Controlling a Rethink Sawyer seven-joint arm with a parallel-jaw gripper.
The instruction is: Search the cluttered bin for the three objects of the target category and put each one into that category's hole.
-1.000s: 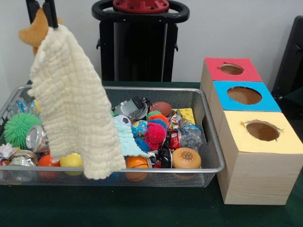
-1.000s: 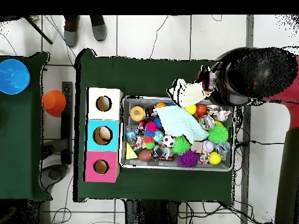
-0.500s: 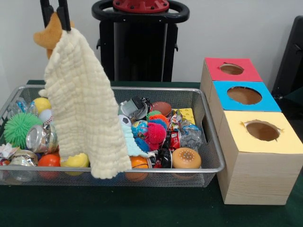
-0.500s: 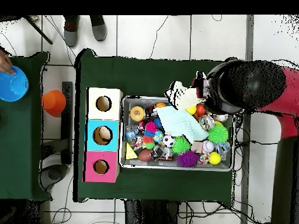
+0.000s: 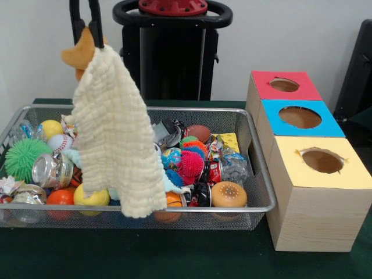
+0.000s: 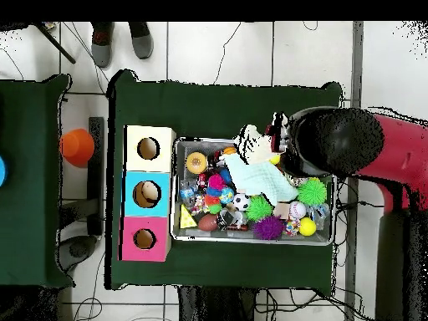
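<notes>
I'm seeing the gripper (image 5: 85,26) clamping a cream cloth (image 5: 116,136) and seemingly an orange plush (image 5: 81,52), dangling over the bin (image 5: 256,174).

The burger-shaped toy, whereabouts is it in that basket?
In the front view the burger toy sits against the wire bin's near rim, at its right end, beside the black can.

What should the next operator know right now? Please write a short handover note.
End effector: shut on the cream cloth, together with an orange plush toy, both lifted above the wire bin.
Bin: full of clutter, such as balls, cans and a burger toy.
Boxes: red hole, blue hole, yellow hole; no deposited item is visible.
Left: apparently all three target objects.
</notes>
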